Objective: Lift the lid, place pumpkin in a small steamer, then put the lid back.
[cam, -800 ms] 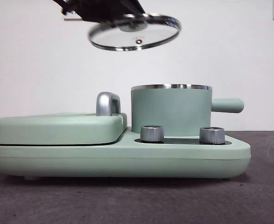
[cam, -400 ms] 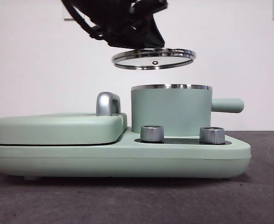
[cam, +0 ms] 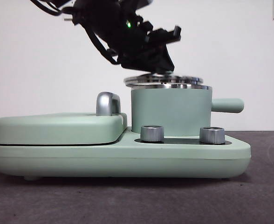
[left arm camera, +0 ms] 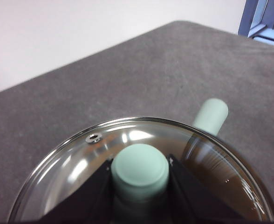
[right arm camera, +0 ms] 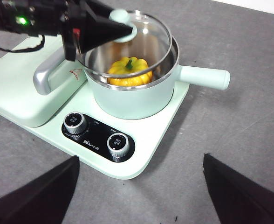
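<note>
The glass lid (cam: 164, 80) hangs level just over the steel rim of the mint-green small steamer (cam: 169, 112), shifted a little toward the griddle side. My left gripper (cam: 154, 65) comes down from the upper left. In the left wrist view my left gripper (left arm camera: 140, 161) is shut on the lid's mint knob (left arm camera: 140, 170). The yellow-orange pumpkin (right arm camera: 130, 72) lies inside the steamer (right arm camera: 137, 100) and shows under the lid (right arm camera: 141, 39). My right gripper (right arm camera: 140, 158) hovers open in front of the appliance, holding nothing.
The steamer stands on a mint-green appliance base (cam: 127, 161) with two steel dials (cam: 152, 133) (cam: 212, 135). A flat griddle cover (cam: 58, 128) with a steel handle (cam: 108, 103) fills the base's left half. The steamer's side handle (cam: 228, 105) points right.
My left gripper has carried the lid down and to the right, from high above the appliance to just over the steamer's rim, and levelled it.
</note>
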Available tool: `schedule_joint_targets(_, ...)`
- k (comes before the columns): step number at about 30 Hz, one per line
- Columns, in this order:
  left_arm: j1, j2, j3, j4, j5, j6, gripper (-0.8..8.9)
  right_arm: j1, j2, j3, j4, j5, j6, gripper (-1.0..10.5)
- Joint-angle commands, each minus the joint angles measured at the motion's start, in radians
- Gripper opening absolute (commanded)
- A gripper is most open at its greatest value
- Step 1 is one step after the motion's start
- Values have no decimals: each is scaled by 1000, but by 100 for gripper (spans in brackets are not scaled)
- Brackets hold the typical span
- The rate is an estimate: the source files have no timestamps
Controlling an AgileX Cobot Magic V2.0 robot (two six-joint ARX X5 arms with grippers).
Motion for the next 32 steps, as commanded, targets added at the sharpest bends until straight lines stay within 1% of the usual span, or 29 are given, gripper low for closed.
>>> schedule_joint_targets(1,-10,10,31,53,1,11,10,6,6,5,8,3,7,409)
schedule_joint_targets(7,-10,14,31,147,1,11,9,6,6,5,8,4,7,409)
schedule_joint_targets(10,-10,15,31,153,6,10,10,6,6,5,8,4,7,409)
schedule_joint_targets(13,-10,23,31,154,32,2,10,6,6,5,8,4,7,409)
schedule_joint_targets(18,-10,57,31,169,39,-4,10,6,6,5,8,5,7,409)
schedule_joint_targets(23,-11,69,31,166,42,-24,10,6,6,5,8,12,8,409)
schedule_joint_targets(27,-16,69,31,142,42,-24,10,6,6,5,8,37,8,409)
schedule_joint_targets(32,-19,69,31,109,43,-23,10,6,6,5,8,38,7,409)
